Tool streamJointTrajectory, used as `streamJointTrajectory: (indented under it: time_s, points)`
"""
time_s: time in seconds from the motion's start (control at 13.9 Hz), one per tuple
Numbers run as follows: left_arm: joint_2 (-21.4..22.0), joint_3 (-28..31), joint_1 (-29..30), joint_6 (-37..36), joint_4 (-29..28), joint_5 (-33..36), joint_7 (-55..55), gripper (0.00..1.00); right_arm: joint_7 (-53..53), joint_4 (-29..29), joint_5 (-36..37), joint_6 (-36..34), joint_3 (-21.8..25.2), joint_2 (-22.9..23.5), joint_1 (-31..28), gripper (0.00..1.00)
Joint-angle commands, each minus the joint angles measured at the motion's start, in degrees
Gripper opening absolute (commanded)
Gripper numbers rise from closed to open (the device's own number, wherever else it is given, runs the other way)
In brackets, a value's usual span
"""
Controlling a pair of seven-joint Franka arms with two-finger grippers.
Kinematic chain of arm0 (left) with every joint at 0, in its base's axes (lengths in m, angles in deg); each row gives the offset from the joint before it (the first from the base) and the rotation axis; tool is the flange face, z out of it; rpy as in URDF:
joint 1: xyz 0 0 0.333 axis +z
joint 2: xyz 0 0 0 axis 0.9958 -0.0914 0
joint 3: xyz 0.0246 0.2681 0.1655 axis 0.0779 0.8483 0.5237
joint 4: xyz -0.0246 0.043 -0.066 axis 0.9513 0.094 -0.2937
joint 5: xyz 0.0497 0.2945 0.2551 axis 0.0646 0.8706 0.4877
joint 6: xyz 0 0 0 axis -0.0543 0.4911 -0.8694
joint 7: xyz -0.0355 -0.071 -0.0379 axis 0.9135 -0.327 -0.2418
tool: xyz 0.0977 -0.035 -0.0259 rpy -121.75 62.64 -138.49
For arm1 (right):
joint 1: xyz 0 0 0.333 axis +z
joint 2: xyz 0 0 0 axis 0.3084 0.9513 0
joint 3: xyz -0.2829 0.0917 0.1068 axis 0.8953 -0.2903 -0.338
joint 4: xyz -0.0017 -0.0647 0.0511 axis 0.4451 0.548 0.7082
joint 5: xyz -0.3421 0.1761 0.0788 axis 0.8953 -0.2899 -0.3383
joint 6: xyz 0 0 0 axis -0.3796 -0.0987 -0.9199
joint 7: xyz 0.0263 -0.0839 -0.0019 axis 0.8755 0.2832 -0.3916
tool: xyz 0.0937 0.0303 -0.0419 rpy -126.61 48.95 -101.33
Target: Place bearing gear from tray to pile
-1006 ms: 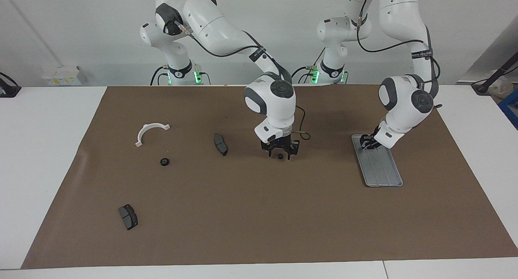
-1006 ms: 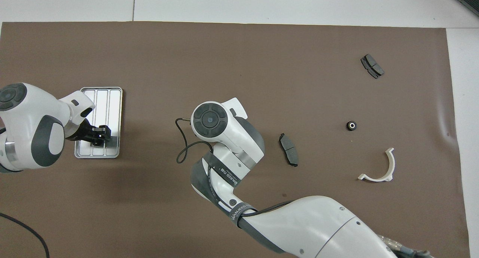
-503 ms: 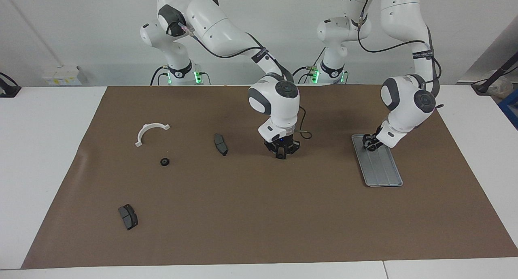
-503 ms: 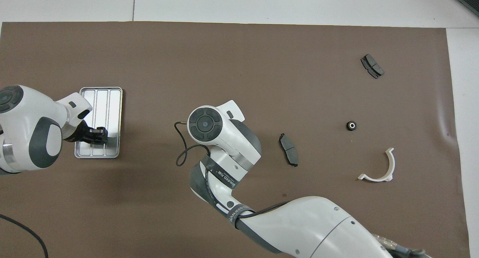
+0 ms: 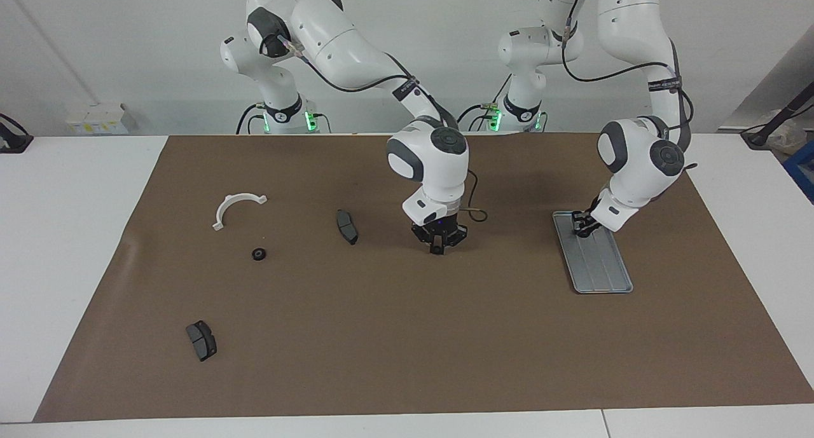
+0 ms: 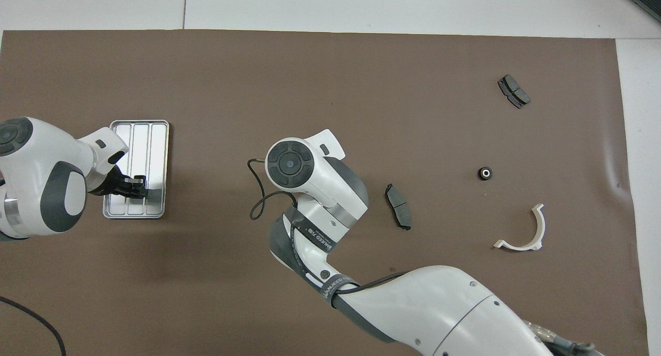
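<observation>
Gear transfer looks midway: right gripper (image 5: 438,248), pinched on a small black round gear, hangs over brown mat, pile gear (image 5: 258,254) toward its arm's end. Left gripper (image 5: 580,229) sits low over the ridged silver-grey metal tray (image 5: 601,269); its closure is unclear.

Brown mat (image 5: 407,336) covers a white table (image 5: 70,234); pale wall (image 5: 127,44).

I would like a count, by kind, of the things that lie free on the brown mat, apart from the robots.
White bracket: 1
Brake pads: 2
Black gear: 1
Metal tray: 1
Total: 5
</observation>
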Motion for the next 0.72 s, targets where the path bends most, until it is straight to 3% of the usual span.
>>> streamJointTrajectory:
  time_s: [0.0,0.36,0.65]
  points:
    - [0.3,-0.1,-0.3,1.3,0.9,-0.2,0.2,0.20,0.3,3.5,1.1,-1.4,-0.7,-3.9,-3.6,0.00]
    - [-0.7,-0.2,-7.9,-5.7,12.2,-0.2,-13.7,0.20,-14.2,20.2,-0.4,-0.2,-1.0,-16.6,-14.2,0.00]
    - [-0.3,-0.4,-20.4,-6.9,13.7,-0.2,-33.8,0.20,-26.6,28.1,-4.7,0.4,-0.9,-22.0,-21.1,0.00]
